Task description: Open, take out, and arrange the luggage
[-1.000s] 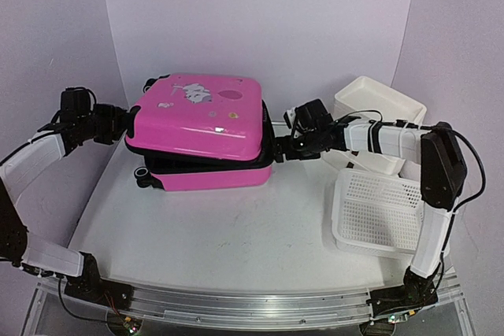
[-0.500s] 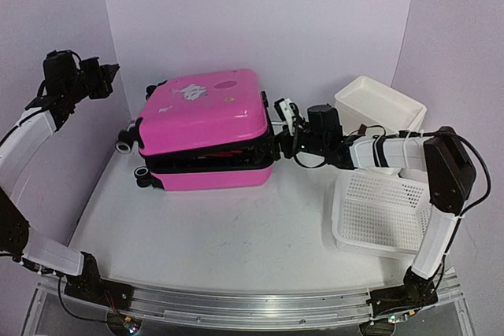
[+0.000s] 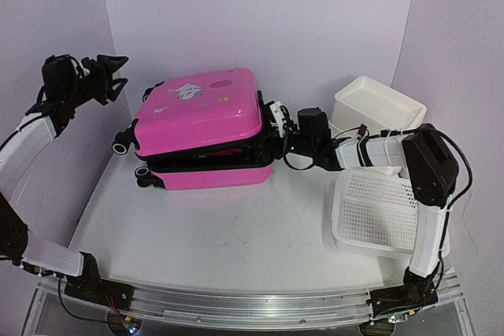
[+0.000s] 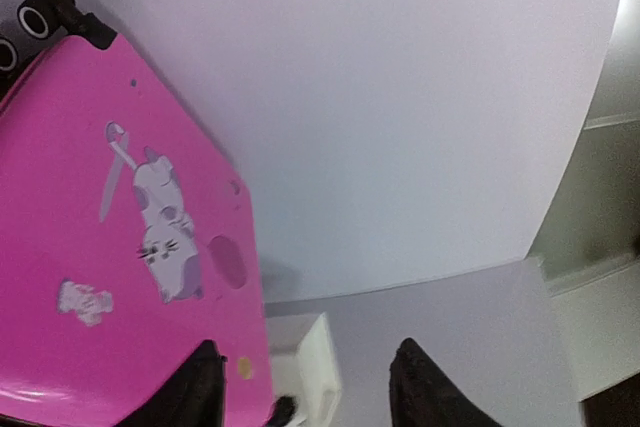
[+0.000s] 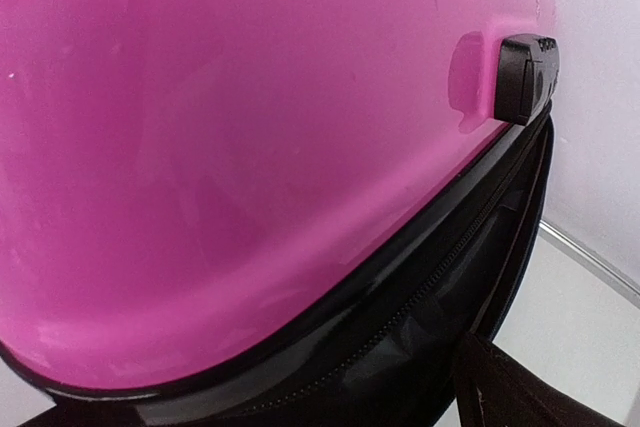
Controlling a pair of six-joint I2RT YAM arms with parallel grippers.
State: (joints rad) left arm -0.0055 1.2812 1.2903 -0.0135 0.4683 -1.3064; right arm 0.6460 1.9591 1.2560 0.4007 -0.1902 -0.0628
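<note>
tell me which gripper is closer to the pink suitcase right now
Right. The right gripper is at the right-hand edge of the suitcase, by the zip seam; the left gripper hangs open, up and off to its left, apart from it.

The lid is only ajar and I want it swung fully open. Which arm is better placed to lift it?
Right. The right gripper sits open at the gaping right edge of the luggage; the left gripper hangs raised, clear of it.
</note>
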